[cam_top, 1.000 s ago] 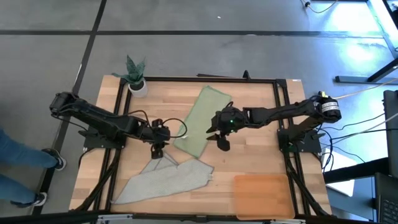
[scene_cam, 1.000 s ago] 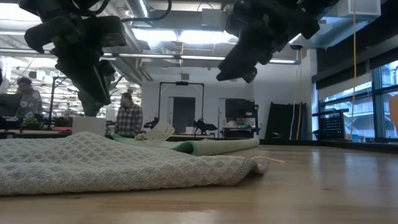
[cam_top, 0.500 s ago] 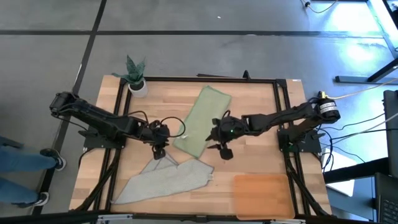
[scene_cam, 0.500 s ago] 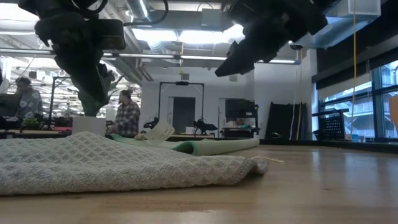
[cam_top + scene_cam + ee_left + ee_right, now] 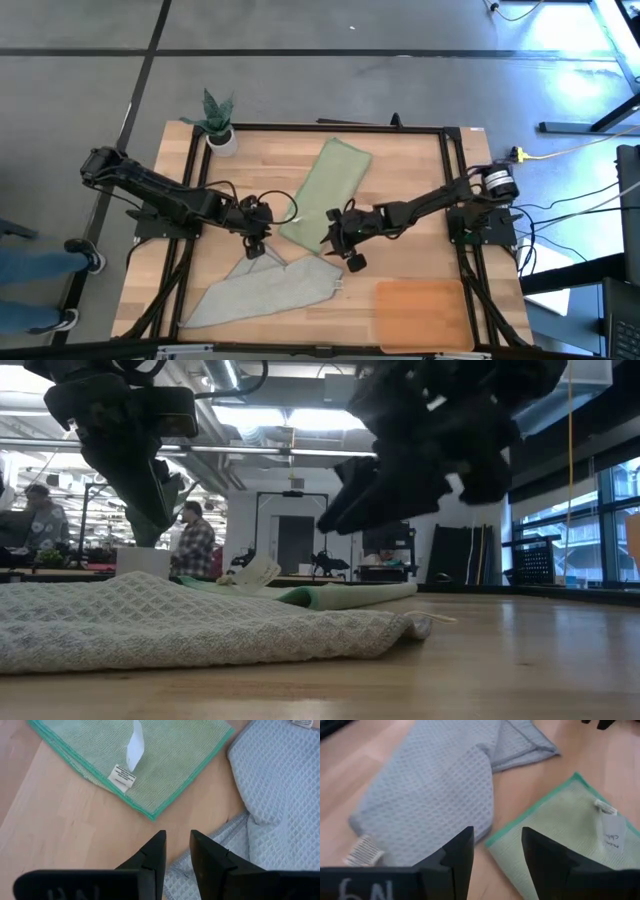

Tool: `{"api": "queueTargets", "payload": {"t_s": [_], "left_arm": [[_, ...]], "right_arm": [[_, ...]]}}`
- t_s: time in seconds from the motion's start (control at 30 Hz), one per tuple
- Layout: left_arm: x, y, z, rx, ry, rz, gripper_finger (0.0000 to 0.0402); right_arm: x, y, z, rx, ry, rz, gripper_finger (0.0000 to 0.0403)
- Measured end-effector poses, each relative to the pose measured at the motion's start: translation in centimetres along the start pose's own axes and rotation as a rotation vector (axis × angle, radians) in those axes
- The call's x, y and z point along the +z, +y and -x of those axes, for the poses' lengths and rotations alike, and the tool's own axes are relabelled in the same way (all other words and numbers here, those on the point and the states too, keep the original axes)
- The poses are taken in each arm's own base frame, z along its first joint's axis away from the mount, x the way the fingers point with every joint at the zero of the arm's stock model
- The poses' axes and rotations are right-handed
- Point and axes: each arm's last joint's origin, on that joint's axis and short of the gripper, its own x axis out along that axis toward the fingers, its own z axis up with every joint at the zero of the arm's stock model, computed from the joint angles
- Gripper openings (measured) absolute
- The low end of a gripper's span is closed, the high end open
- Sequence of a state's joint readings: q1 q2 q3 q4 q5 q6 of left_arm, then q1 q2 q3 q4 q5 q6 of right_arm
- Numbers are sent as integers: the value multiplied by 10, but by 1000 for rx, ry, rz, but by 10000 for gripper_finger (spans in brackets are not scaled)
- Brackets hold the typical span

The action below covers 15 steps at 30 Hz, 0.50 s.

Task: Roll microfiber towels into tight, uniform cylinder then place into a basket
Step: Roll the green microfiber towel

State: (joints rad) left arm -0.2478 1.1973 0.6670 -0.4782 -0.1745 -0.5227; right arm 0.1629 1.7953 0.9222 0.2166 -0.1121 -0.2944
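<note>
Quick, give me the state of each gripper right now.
Left gripper: fingers slightly apart, holding nothing, above the grey towel.
Right gripper: open, empty, over the green towel corner.

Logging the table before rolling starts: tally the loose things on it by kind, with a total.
Towels: 2, a green towel and a grey towel, both unrolled
Basket: 1, the orange basket, nothing in it
Potted plant: 1, the potted plant at the far corner on the left arm's side
Total: 4

Robotics lab, exposed ceiling ducts [image 5: 300,435], equipment racks [image 5: 290,530]
</note>
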Motion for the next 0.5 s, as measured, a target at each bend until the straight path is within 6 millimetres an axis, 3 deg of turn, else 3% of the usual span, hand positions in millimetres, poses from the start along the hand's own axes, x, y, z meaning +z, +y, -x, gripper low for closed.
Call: {"api": "queueTargets", "payload": {"t_s": [0.33,0.5], "left_arm": [[0,0,0,1,1,-54,79],[0,0,0,0,0,-56,79]], "right_arm": [[-19,0,-31,-70,-1,51,168],[-25,2,-36,-63,14,51,168]]}}
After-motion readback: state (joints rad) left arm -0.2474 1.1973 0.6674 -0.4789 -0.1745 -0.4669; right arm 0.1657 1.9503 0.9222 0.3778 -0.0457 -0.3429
